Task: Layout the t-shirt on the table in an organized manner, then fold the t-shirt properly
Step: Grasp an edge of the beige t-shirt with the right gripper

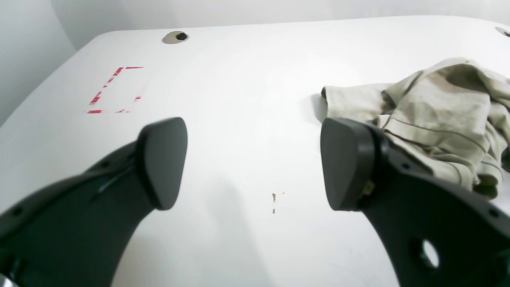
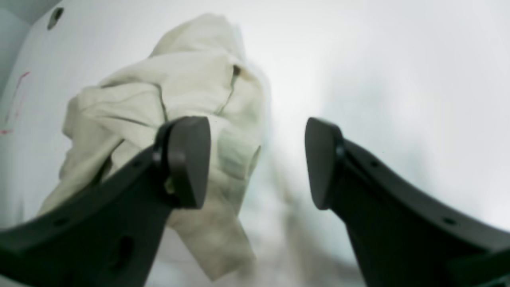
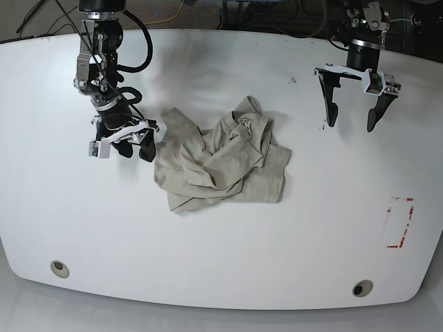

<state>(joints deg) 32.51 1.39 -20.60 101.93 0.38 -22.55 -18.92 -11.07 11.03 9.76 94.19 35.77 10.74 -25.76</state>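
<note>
One shirt (image 3: 221,159) is seen crumpled in a heap near the middle of the white surface (image 3: 208,263), with a small printed label (image 3: 244,119) showing inside the collar at the heap's 12 o'clock edge; its writing is too small to be read. In the base view, the right arm is reached down from the 10 o'clock corner, and its fingers (image 3: 135,143) are held just beside the shirt's 9 o'clock edge, tilted towards the cloth. In the right wrist view these fingers (image 2: 257,161) are parted about halfway and nothing is gripped; the shirt (image 2: 179,99) is seen behind and beside one finger, though contact cannot be judged. The left arm is hung down from the 1 o'clock corner, well apart from the shirt, with its fingers (image 3: 351,115) pointed at the surface. They are spread wide (image 1: 255,163) and nothing is held between them; only bare surface (image 1: 247,119) is seen in the gap. A red tape outline (image 3: 400,223) is marked at 4 o'clock, and two round holes (image 3: 60,268) are set along the 6 o'clock edge.
</note>
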